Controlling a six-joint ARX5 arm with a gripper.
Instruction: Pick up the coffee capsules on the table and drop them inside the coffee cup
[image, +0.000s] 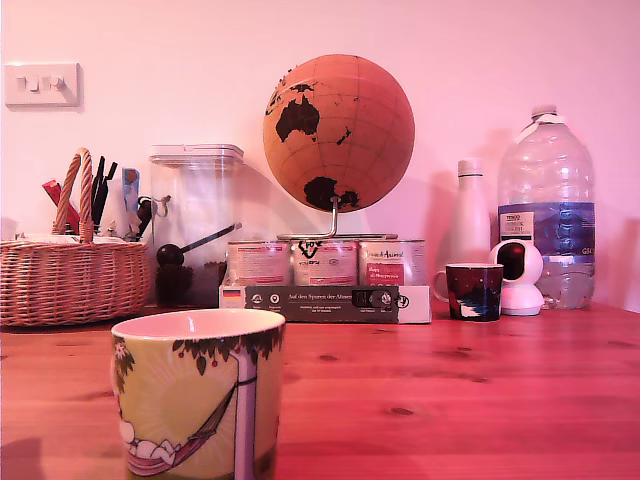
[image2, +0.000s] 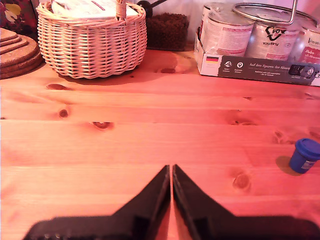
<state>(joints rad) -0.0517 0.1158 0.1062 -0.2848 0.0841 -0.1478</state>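
Observation:
The coffee cup (image: 200, 395), a large yellow-green mug with a cartoon figure in a hammock, stands close to the camera at the exterior view's lower left. It does not show in the wrist view. There my gripper (image2: 171, 168) hovers over bare wooden table, its black fingers (image2: 155, 192) pressed together with nothing between them. A small blue capsule (image2: 303, 155) stands on the table off to one side of the fingertips, well apart from them. The exterior view shows neither the arm nor any capsule.
A wicker basket (image2: 92, 42) and a box of tins (image2: 255, 62) line the back of the table, with cork coasters (image2: 17, 52) beside the basket. A globe (image: 338, 130), clear jar (image: 195, 225), dark espresso cup (image: 472, 291), white camera (image: 520, 275) and water bottle (image: 547, 205) stand by the wall.

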